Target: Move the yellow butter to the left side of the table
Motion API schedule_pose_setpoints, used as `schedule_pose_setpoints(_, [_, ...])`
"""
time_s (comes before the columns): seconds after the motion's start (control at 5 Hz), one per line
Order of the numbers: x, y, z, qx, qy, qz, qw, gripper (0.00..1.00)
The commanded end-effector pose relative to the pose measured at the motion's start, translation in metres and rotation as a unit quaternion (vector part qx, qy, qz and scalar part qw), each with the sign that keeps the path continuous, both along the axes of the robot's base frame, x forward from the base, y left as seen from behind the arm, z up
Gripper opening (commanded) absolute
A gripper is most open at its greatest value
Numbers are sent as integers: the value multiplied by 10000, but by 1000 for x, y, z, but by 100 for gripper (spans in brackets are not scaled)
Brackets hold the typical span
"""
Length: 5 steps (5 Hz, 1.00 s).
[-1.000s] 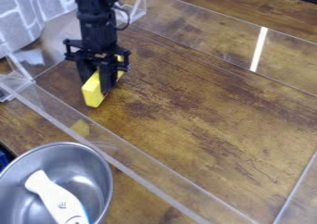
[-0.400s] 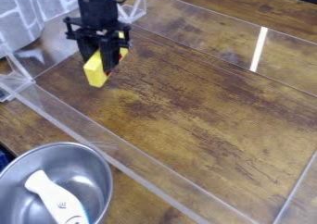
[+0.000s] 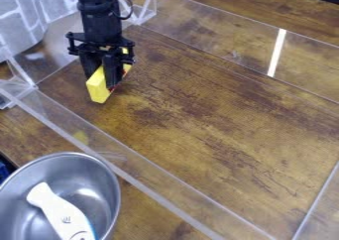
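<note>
The yellow butter [image 3: 97, 86] is a small yellow block held upright between the black fingers of my gripper [image 3: 103, 77], which is shut on it. The gripper points straight down over the left part of the wooden table [image 3: 212, 95], near the left clear wall. The block's lower end sits at or just above the tabletop; I cannot tell whether it touches. Its upper part is hidden by the fingers.
A clear plastic wall [image 3: 59, 120] borders the wooden surface on the left and front. A metal bowl [image 3: 54, 199] holding a white object [image 3: 56, 210] stands at the lower left, outside the wall. A grey and white cloth [image 3: 34, 16] is at the upper left.
The gripper with the butter rose and shifted toward the upper left, then came back down, ending slightly further left and back than a second ago.
</note>
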<state>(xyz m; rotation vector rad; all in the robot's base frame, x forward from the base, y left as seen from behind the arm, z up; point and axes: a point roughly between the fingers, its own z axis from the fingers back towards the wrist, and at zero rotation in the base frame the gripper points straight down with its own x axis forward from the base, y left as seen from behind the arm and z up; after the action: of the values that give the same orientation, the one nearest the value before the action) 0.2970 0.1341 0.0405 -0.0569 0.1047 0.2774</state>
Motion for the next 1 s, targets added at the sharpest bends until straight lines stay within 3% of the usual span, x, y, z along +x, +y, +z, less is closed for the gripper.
schedule_pose_setpoints(0.0, [7, 14, 13, 120, -273, 117, 9995, 0])
schedule_pose_setpoints(0.2, [8, 16, 8, 113, -245, 146, 9995, 0])
schedule_pose_setpoints(0.4, [7, 18, 8, 112, -225, 171, 9995, 100])
schedule_pose_setpoints(0.6, [7, 19, 10, 101, -209, 182, 9996, 100])
schedule_pose_setpoints(0.8, [9, 19, 31, 77, -384, 184, 9991, 100])
